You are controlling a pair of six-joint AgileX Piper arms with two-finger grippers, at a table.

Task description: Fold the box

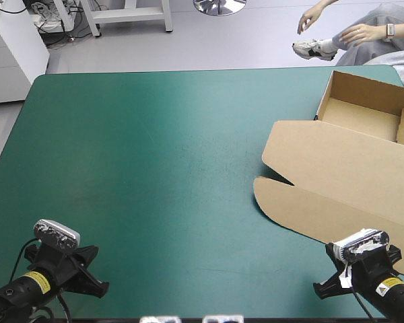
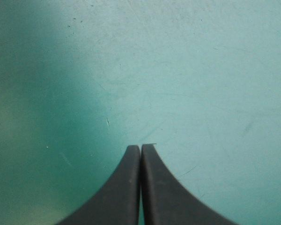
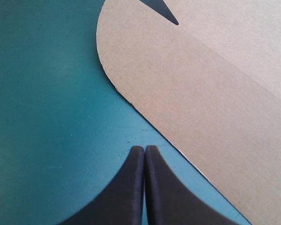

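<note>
One box (image 1: 350, 168) — lid flat — lies just beside the right tool (image 3: 144, 149).

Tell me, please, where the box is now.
High view: the box lies on the table's right side, tray near the far right corner, flat lid just ahead of the right gripper.

Matt brown board box (image 1: 343, 171), scuffed teal-green cover (image 1: 155, 168), smooth black left hand (image 2: 140, 147), perhaps plastic

One brown box (image 1: 343, 151), with one open tray (image 1: 360, 116) and one flat lid (image 1: 323, 202). Two grippers: left gripper (image 2: 140, 147), right gripper (image 3: 144, 149). One teal-green cover (image 1: 155, 168).
</note>
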